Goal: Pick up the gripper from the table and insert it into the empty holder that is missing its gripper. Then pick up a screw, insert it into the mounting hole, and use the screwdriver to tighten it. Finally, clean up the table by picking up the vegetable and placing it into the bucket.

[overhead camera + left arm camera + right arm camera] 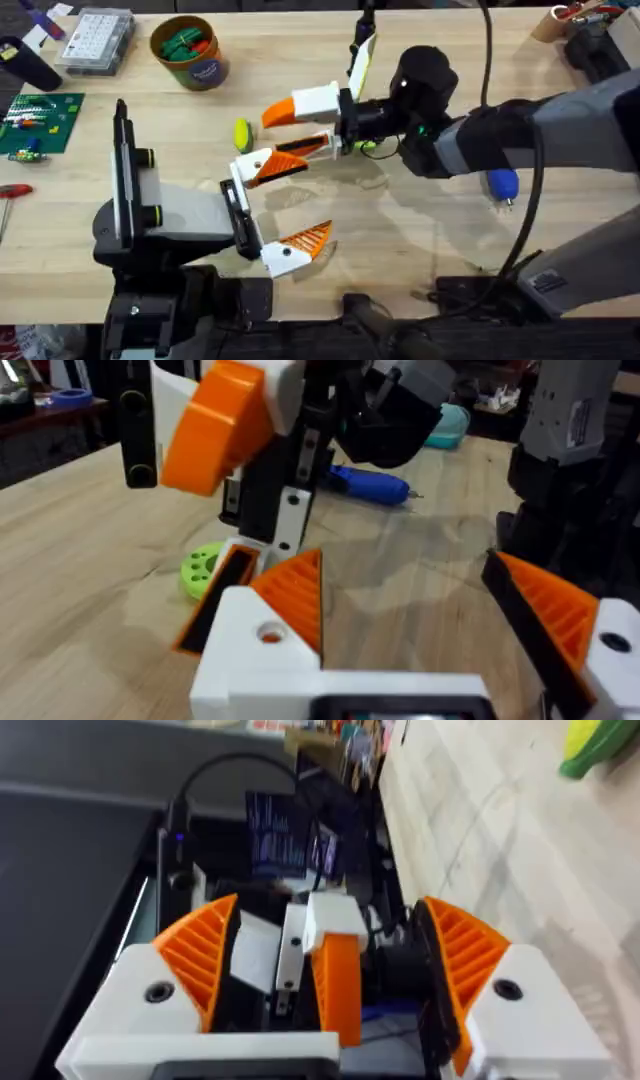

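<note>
- Right gripper (330, 910): jaws wide, solid orange gripper (336, 985) dead between them, long axis along the fingers.
- Left gripper (315, 198), at its 6 o'clock, gapes empty.

Bare table (420, 240) right of stand unit (160, 215).

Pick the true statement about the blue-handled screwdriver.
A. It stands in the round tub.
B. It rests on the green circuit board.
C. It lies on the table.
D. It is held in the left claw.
C: the screwdriver lies flat on the bare wood of the table, with no claw on it.
</note>
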`<control>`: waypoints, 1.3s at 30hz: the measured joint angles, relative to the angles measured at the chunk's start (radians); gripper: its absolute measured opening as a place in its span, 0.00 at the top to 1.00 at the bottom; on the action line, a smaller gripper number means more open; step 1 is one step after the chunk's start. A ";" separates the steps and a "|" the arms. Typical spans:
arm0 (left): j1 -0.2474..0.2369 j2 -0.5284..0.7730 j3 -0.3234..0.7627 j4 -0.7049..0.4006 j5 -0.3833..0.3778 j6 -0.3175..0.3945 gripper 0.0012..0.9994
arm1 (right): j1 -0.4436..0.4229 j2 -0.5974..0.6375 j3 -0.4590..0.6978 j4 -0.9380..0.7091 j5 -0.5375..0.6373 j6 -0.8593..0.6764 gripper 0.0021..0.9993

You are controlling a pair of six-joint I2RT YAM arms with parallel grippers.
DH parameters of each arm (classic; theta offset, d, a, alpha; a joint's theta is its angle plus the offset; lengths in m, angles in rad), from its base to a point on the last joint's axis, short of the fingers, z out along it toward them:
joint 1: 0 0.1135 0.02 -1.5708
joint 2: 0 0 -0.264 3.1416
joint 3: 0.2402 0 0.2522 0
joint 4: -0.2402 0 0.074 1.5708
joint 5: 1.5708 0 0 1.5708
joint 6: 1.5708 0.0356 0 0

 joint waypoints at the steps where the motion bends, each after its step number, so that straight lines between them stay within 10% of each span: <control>1: 0.000 0.000 0.000 0.000 0.000 0.000 0.01 | -0.006 0.000 0.000 0.001 0.016 0.000 0.00; 16: 0.000 0.000 0.000 0.000 0.000 0.000 0.01 | -0.117 -0.002 0.092 -0.036 0.197 -0.260 0.00; 39: 0.000 0.000 0.000 -0.001 0.005 -0.003 0.01 | -0.207 -0.609 0.460 -1.636 0.629 -1.115 0.00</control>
